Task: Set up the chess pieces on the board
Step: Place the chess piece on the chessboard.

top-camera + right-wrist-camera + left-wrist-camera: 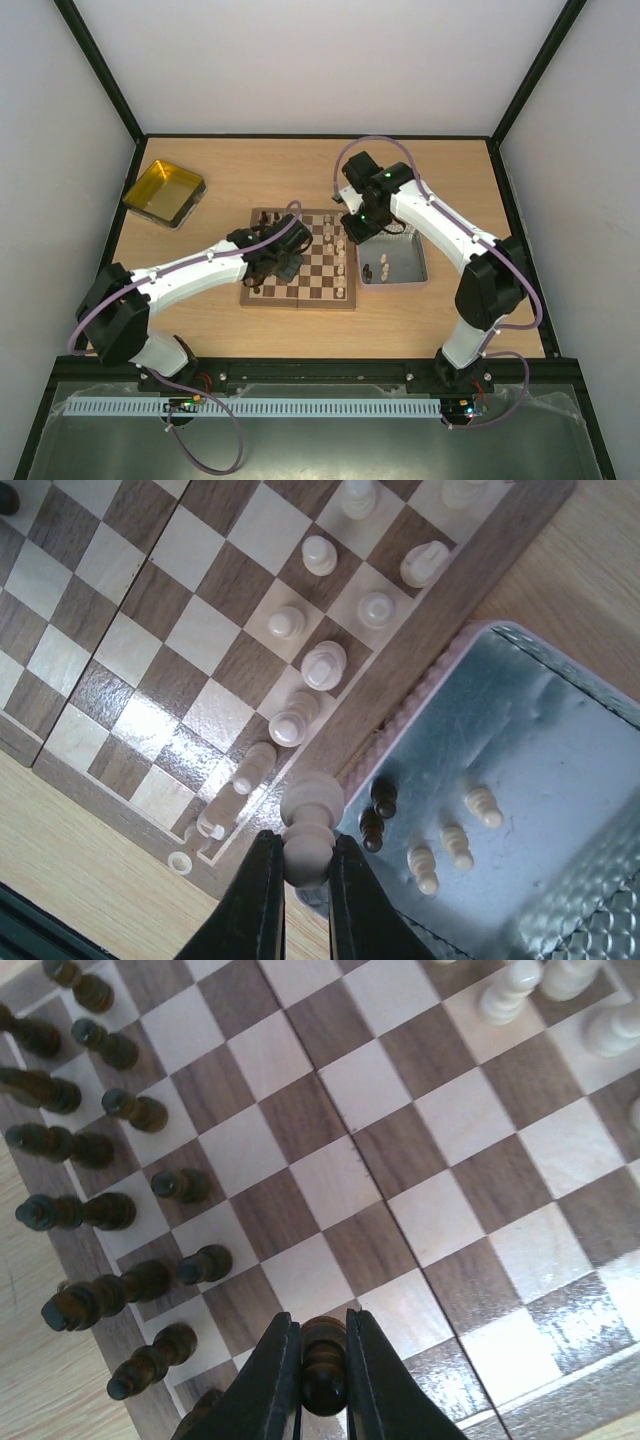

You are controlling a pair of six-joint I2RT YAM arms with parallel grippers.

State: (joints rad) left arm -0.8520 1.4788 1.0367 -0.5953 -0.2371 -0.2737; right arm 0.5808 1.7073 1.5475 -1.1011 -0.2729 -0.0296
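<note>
1. Square wooden chessboard with dark and pale checks and a brown rim (318, 268) lies in the middle of the light wooden surface (450, 330), between the two arms.
2. Dark brown wooden chessmen (130, 1110) fill the squares along the board's left edge in two rough rows. The left wrist view shows them at a slant, but they stand upright.
3. Pale cream wooden chessmen (323, 665) stand in the squares along the opposite edge, next to the rim. Near that corner, one pale shape seems to be lying on its side, but it is hard to make out.
4. Left hand (322, 1345) is clamped on a single dark chessman (323, 1360), one finger on each side, over the squares near the board's edge. I cannot tell whether the piece touches the board.
5. Right hand (305, 855) is clamped on a single pale chessman (310, 820), held over the line where the board's rim meets the tray.
6. Grey metal tray (540, 730) sits just beside the board's right rim. Two loose dark pieces (378, 815) and three loose pale pieces (455, 845) lie inside it.
7. Yellow tray (163, 192) sits near the far left corner of the surface, well apart from the board.
8. In the top view the left arm covers much of the board's left half. The piece types are too small to read. The grey tray is cut off at the edge of the right wrist view.
</note>
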